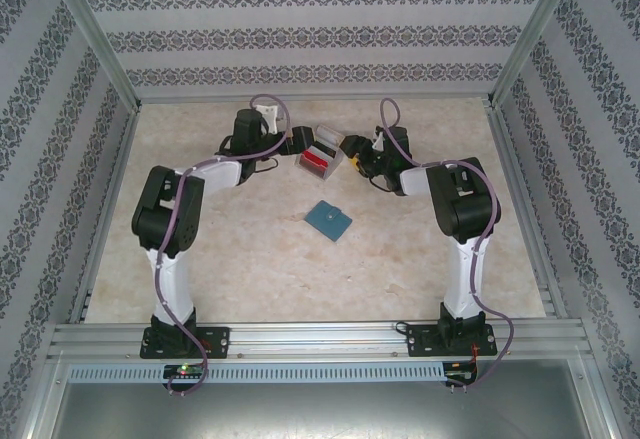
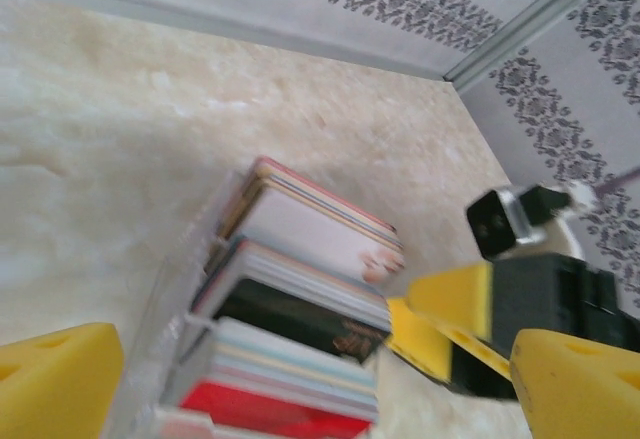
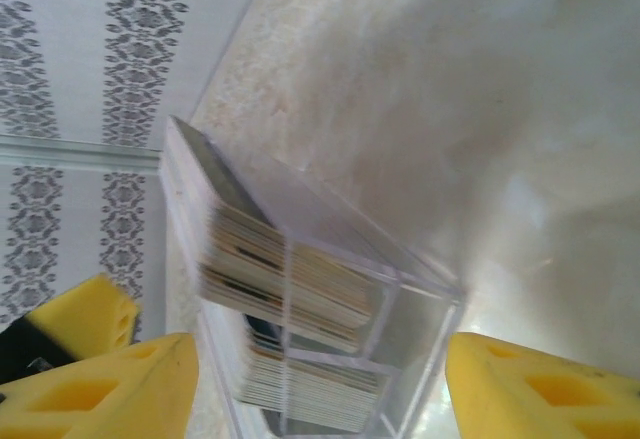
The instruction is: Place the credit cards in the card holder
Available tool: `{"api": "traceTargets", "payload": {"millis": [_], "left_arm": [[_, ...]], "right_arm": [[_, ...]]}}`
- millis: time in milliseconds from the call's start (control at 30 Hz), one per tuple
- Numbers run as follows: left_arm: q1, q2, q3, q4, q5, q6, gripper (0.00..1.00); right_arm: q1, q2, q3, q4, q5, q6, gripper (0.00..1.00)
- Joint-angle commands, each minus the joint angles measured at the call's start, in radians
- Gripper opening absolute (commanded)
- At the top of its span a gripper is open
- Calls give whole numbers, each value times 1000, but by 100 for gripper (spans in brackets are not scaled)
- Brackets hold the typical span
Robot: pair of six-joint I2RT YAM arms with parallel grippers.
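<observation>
Closest in, the left gripper's yellow pads sit wide apart at the bottom corners of its wrist view, so the left gripper is released and holds nothing. Between them is the clear stand, its 3 slots packed with credit cards: a pale stack, a dark one, and a red one nearest. The cards stand on edge, which I reckon is why both arms come in from the sides, to pinch 1 by its thin faces. The right gripper is spread open too, empty, straddling the stand from the other side. From above, both meet at the stand toward the back of the table. The card holder lies flat and seemingly closed mid-table, well apart from the stand and nearer the arm bases. No card looks drawn yet, and I'd guess the wallet needs opening first.
</observation>
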Motion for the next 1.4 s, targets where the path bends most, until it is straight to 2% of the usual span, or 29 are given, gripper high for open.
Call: {"api": "traceTargets", "payload": {"millis": [0,100,233,433,600,833,933,1133,1200,1300,1367], "left_arm": [[2,88,82,-87,37,29,100],[-2,138,137,-89,109,16,100],[-17,154,128,-38,146,-13,100],[-28,122,33,95,197,-115,100],[-47,59,-72,164,197,-161,100],[-43,-51,-189,180,143,-183,100],[-42,-127,-234,135,119,-157,100],[-39,-351,-388,-14,5,-83,100],[-39,-418,-449,-51,-35,-78,100],[-43,-506,-547,-84,-116,-115,100],[-53,-548,-591,-165,-200,-169,100]], "right_arm": [[4,16,34,109,-51,47,68],[7,40,45,131,-56,64,70],[6,68,75,141,-67,72,69],[19,92,113,137,-90,74,69],[41,104,133,137,-96,76,69],[43,62,90,137,-77,35,69],[26,-2,36,53,-67,-31,69],[10,-219,-146,-151,-32,-244,68],[13,-286,-218,-205,-24,-305,64],[42,-355,-325,-231,-34,-351,61],[82,-372,-375,-248,-46,-386,61]]}}
